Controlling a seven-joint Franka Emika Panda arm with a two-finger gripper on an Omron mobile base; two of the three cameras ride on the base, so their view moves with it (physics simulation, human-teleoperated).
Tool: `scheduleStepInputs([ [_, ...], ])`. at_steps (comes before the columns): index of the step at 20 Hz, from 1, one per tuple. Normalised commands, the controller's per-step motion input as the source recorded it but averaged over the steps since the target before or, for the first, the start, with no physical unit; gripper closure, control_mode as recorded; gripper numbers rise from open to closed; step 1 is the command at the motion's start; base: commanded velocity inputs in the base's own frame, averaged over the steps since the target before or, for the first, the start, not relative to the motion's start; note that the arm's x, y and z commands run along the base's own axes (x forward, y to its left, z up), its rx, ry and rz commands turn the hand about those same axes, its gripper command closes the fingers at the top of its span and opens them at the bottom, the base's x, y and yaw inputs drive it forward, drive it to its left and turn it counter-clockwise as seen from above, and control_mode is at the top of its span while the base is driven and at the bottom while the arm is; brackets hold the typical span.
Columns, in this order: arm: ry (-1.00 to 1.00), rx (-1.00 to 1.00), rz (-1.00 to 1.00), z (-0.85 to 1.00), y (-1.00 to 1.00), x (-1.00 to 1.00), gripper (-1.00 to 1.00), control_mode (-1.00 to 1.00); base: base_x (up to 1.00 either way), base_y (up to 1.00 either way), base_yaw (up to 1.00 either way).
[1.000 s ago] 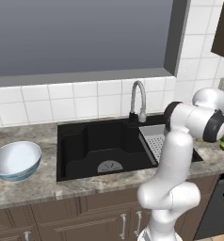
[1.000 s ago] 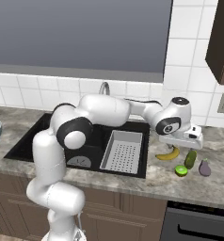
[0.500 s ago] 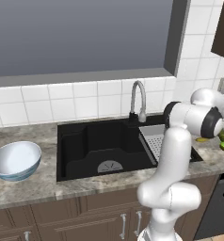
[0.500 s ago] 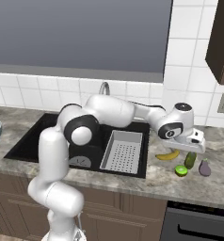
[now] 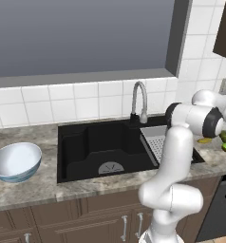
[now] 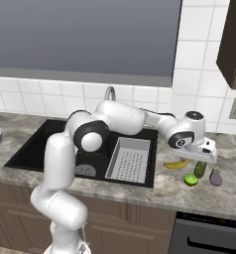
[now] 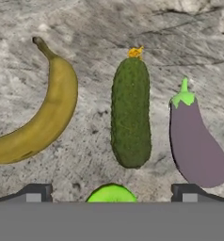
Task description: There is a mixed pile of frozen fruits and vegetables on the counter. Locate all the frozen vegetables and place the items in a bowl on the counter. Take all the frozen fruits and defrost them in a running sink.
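While the gripper [image 7: 112,190] hangs over the pile with jaws fully spread and empty, the lime [image 7: 111,193] sits between the fingertips and the cucumber [image 7: 131,113] lies straight ahead, flanked by the banana [image 7: 43,117] and eggplant [image 7: 196,143]. Probably best: centre on one piece, descend straight, and close without nudging its neighbours.

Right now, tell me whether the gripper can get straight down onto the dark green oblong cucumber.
Probably yes. The open gripper hangs over the dark green oblong cucumber, which lies apart from the yellow banana and purple eggplant; only the bright green lime sits close to its near end.
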Motion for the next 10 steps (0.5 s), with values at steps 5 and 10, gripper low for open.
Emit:
scheduleStepInputs([
  [5,0.0,0.01,0.0,-0.11,-0.04,0.1,-1.0,-1.0,0.0,0.0,0.0],
  [10,0.0,0.02,0.0,-0.11,-0.11,0.07,-1.0,-1.0,0.0,0.0,0.0],
])
